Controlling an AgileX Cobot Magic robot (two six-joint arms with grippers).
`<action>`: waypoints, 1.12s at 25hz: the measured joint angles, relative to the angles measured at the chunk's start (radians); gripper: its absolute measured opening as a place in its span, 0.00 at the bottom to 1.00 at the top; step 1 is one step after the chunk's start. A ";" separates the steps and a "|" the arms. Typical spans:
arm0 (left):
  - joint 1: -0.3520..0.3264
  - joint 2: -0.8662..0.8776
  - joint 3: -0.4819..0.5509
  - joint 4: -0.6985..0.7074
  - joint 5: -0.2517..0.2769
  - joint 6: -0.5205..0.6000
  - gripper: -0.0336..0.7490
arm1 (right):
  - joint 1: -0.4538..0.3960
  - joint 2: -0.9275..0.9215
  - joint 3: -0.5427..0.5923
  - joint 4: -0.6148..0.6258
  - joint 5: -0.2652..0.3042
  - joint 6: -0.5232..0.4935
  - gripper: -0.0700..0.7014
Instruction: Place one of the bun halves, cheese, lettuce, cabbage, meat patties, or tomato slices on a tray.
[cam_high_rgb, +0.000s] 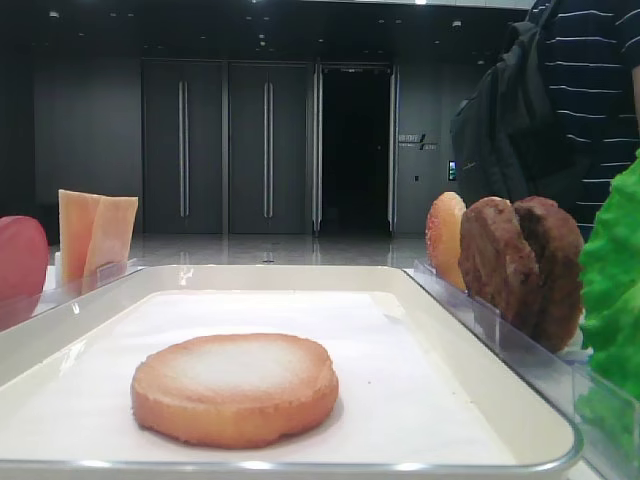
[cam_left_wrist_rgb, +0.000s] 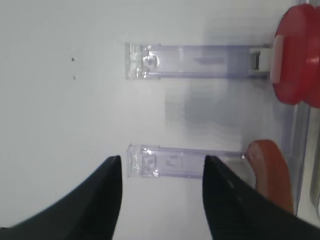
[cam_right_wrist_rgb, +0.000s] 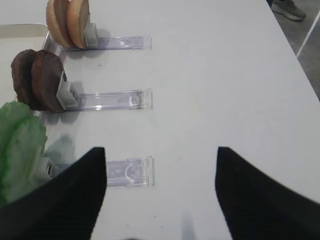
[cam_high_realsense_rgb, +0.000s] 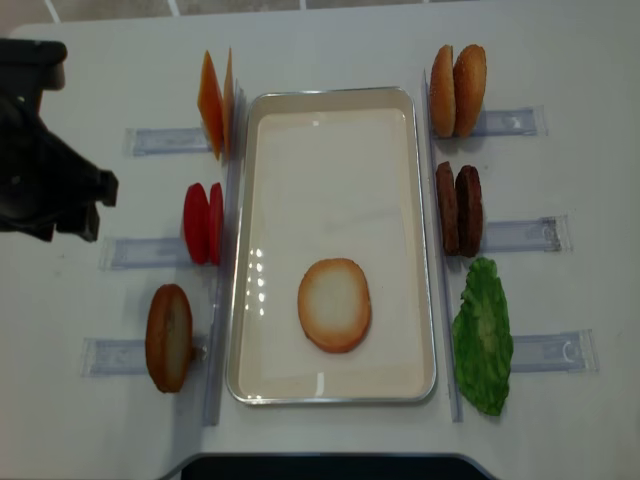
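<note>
Red tomato slices (cam_left_wrist_rgb: 296, 55) stand on edge ahead of the spread, empty left claw (cam_left_wrist_rgb: 161, 165), nearer it than the right claw (cam_right_wrist_rgb: 160, 155), also spread.

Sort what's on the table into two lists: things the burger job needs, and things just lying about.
For the job:
tray
bun half on the tray
standing bun halves
cheese
tomato slices
meat patties
lettuce

Lying about:
clear plastic holders

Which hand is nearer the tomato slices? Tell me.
Left. The left hand is on the tomato slices' side of the tray; the right hand is opposite, by the lettuce.
</note>
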 joint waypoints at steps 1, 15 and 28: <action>0.000 -0.023 0.024 0.000 0.000 0.000 0.55 | 0.000 0.000 0.000 0.000 0.000 0.000 0.71; 0.000 -0.455 0.304 -0.042 0.000 0.015 0.55 | 0.000 0.000 0.000 0.000 0.000 0.000 0.71; 0.001 -0.843 0.459 -0.200 -0.013 0.208 0.55 | 0.000 0.000 0.000 0.000 0.000 0.000 0.71</action>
